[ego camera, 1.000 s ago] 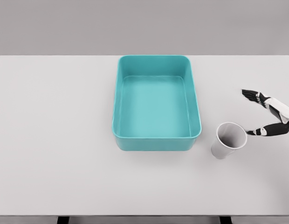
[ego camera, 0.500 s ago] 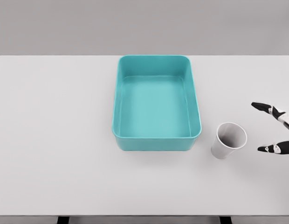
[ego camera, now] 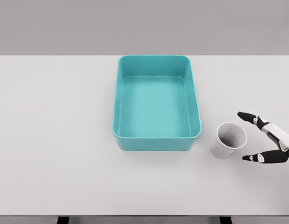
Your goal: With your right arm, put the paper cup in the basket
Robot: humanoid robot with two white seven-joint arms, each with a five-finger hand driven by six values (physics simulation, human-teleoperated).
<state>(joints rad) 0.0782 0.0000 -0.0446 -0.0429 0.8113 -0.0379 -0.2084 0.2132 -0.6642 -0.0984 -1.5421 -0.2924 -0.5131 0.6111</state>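
The paper cup (ego camera: 229,140) is seen upright near the table's (ego camera: 56,140) right edge, beside the basket (ego camera: 156,142); the right hand (ego camera: 268,140) is held spread wide, seemingly not touching it

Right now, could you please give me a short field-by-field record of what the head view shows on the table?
surface: white table
basket: teal, rectangular, nothing inside, at table centre
paper cup: white, upright, mouth open to the camera, on the table just right of the basket's near right corner, not touching it
right hand: at the right edge, fingers spread either side of a gap facing the cup, not touching it
left arm: not in view
task status: cup not yet grasped
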